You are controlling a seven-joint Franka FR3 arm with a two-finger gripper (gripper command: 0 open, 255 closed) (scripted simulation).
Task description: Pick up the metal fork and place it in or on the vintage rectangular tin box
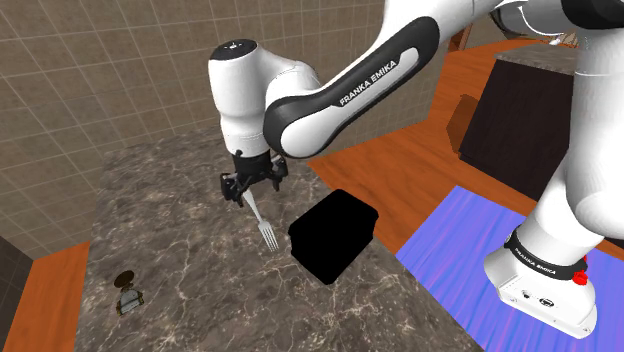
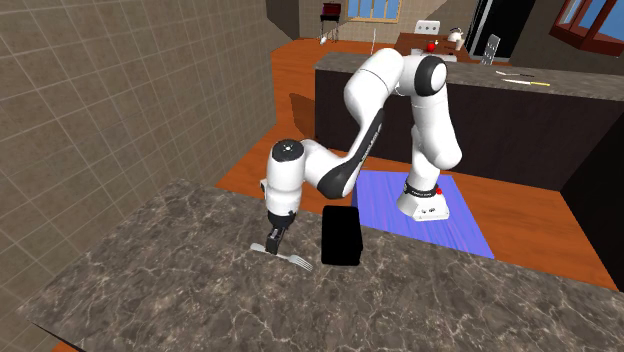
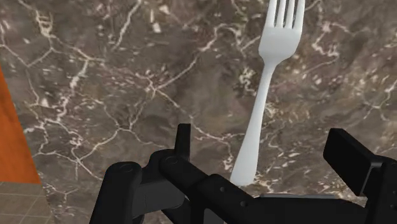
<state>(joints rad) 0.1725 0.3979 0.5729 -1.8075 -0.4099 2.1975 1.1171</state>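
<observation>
A pale grey fork (image 1: 260, 222) lies flat on the dark marble counter (image 1: 180, 260), its tines pointing toward the near edge beside a plain black rectangular box (image 1: 333, 236). My gripper (image 1: 243, 192) hangs open just over the fork's handle end. In the wrist view the fork (image 3: 264, 89) runs out from between the two black fingers (image 3: 183, 137), which stand wide apart and do not touch the handle; the gripper (image 3: 263, 143) holds nothing. From the second exterior view the fork (image 2: 290, 258) lies just left of the box (image 2: 341, 237), under the gripper (image 2: 272, 243).
A small dark object (image 1: 128, 293) stands near the counter's corner at the shoulder view's lower left. A tiled wall (image 1: 100, 90) borders the counter. Orange floor (image 1: 400, 190) and a blue mat (image 1: 470, 260) under the stand lie past the counter's edge.
</observation>
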